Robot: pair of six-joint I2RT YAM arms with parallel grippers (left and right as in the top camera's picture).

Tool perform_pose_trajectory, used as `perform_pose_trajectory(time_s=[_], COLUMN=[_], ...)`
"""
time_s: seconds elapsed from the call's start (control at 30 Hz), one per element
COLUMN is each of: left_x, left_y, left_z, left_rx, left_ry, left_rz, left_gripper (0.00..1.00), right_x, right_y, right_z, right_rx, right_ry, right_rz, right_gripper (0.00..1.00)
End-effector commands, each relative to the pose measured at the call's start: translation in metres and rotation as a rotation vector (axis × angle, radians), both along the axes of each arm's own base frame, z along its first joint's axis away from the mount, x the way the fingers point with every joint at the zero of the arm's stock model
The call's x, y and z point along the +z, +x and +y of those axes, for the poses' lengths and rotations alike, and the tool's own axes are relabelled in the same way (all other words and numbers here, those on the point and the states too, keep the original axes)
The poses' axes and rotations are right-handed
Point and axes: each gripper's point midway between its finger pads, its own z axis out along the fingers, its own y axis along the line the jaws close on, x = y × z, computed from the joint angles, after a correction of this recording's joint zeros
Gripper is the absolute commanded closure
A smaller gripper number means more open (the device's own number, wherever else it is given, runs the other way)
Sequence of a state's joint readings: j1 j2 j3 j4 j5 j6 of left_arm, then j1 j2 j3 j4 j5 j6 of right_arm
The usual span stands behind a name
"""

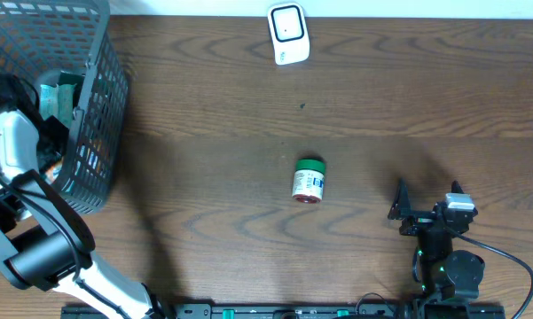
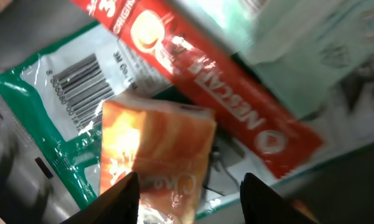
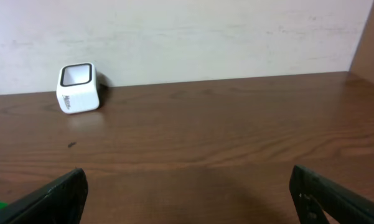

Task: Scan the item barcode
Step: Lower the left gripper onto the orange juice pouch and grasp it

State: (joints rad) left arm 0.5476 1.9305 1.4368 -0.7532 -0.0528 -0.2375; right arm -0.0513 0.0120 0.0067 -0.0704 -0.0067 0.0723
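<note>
Left claw (image 2: 190,196) — astride orange packet (image 2: 155,149)

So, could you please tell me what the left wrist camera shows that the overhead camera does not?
Only the left wrist view: close up, an orange packet at the open left gripper, a red Nescafe sachet and a green pouch with its barcode facing up.
Only the overhead view: the white scanner, a green-lidded jar on the table, the basket wall, and the open right gripper.
Both, probably: the pale green box inside the basket.
</note>
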Motion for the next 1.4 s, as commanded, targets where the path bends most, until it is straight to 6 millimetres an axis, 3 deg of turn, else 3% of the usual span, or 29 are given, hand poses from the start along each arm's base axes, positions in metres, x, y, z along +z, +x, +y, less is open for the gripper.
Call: perform_pose_trajectory(time_s=[0.0,0.13,0.3,0.4,0.5,0.57,0.67,0.9,1.0,1.17,1.37], left_x=[-0.02,-0.02,-0.019,-0.019,-0.014,-0.008,0.01,0.082,0.093,0.084,0.043], left_y=[-0.013,-0.013,-0.017,-0.016,-0.01,-0.006,-0.002,0.003,0.001,-0.004,-0.01], left_z=[0.001,0.003,0.009,0.008,0.006,0.008,0.011,0.014,0.013,0.009,0.005], left_rx=[-0.001,-0.024,-0.013,-0.015,-0.019,-0.019,-0.017,0.024,0.025,0.027,0.031], left_ry=[0.017,0.032,0.06,0.054,0.042,0.049,0.071,0.162,0.175,0.158,0.112], left_rz=[0.071,0.078,0.099,0.09,0.064,0.047,0.011,-0.158,-0.181,-0.154,-0.089], left_gripper=[0.47,0.57,0.6,0.73,0.92,0.92,0.93,0.93,0.93,0.92,0.93], right_x=[0.0,0.0,0.0,0.0,0.0,0.0,0.0,0.0,0.0,0.0,0.0], right_y=[0.0,0.0,0.0,0.0,0.0,0.0,0.0,0.0,0.0,0.0,0.0], right_z=[-0.002,-0.002,-0.002,-0.002,-0.002,-0.002,-0.002,-0.002,-0.002,-0.002,-0.002], right_rx=[-0.01,-0.01,-0.01,-0.01,-0.01,-0.01,-0.01,-0.01,-0.01,-0.01,-0.01], right_ry=[0.012,0.013,0.012,0.013,0.013,0.013,0.013,0.013,0.013,0.013,0.013], right_rz=[-0.002,-0.002,-0.002,-0.002,-0.002,-0.002,-0.002,-0.002,-0.002,-0.002,-0.002], right_gripper=[0.01,0.01,0.01,0.01,0.01,0.01,0.01,0.01,0.01,0.01,0.01])
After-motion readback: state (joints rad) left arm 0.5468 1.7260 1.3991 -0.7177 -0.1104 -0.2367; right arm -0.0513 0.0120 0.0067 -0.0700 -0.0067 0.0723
